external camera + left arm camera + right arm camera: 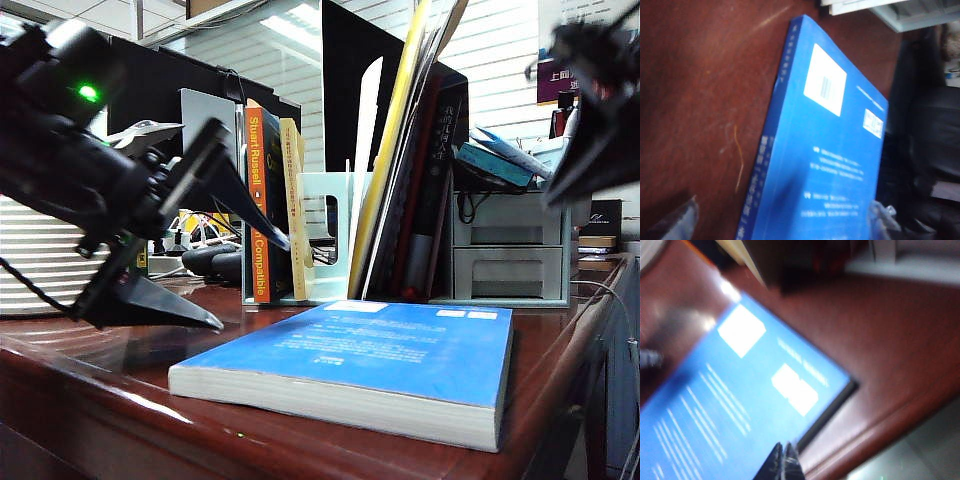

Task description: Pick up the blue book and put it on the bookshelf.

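Blue book [380, 355]: I see it lying flat on the brown table [90, 400], near edge, right of centre, cover up, cream page edges facing me. Nothing grips it.

Rack [325, 240]: pale mint, behind the book at the far side. It holds an orange-spined book [258, 200] and a thin cream one on its left, and leaning yellow and dark volumes on its right. Its base is partly hidden by the blue book.

Left gripper [220, 230]: on the left of the exterior view, above the table and left of the book, not touching it. Its fingers stand wide apart. In the left wrist view I only catch blurred finger stubs at the frame edge, one on each side of the book [825, 165].

Right gripper [782, 465]: fingers pressed together, tips over the book's [740, 405] edge nearest the table edge. That view is badly smeared, so I cannot tell whether the tips touch the cover. In the exterior view only a dark blurred mass of the arm shows at upper right, cut off by the frame.

Grey drawers [510, 255]: right of the rack, with clutter on top that I cannot make out.
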Robot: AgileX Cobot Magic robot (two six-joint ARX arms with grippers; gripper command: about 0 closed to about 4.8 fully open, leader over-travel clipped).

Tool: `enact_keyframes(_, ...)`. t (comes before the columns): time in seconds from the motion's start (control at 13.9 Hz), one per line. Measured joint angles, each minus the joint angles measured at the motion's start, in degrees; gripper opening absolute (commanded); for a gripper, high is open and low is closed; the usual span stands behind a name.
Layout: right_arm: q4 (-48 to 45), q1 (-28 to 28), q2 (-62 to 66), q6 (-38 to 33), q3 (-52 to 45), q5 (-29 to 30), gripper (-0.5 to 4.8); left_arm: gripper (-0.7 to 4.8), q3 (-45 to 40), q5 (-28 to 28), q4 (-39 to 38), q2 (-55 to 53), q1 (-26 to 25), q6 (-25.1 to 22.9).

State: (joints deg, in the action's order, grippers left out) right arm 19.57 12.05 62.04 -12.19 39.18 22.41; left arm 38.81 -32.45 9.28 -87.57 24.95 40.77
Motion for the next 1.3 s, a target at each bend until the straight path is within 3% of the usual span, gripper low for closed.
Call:
enact_keyframes(0.5, 4.5, 7.58, 8.0, -1.42, -0.02, -3.3, -0.05, 4.79, 0.37, 0.17, 0.79, -2.73, 3.48, -0.09)
enact_keyframes(1.08, 0.09, 8.24, 15.15, -2.82, -0.04, -3.76, -0.05, 4.52, 0.37, -3.1, 0.28, -3.04, 4.26, -0.22)
enact_keyframes(1.3, -1.14, 8.22, 16.24, -2.82, 0.09, -1.7, -0.05, 4.51, 0.66, -8.11, 0.98, -4.61, 4.24, -0.5)
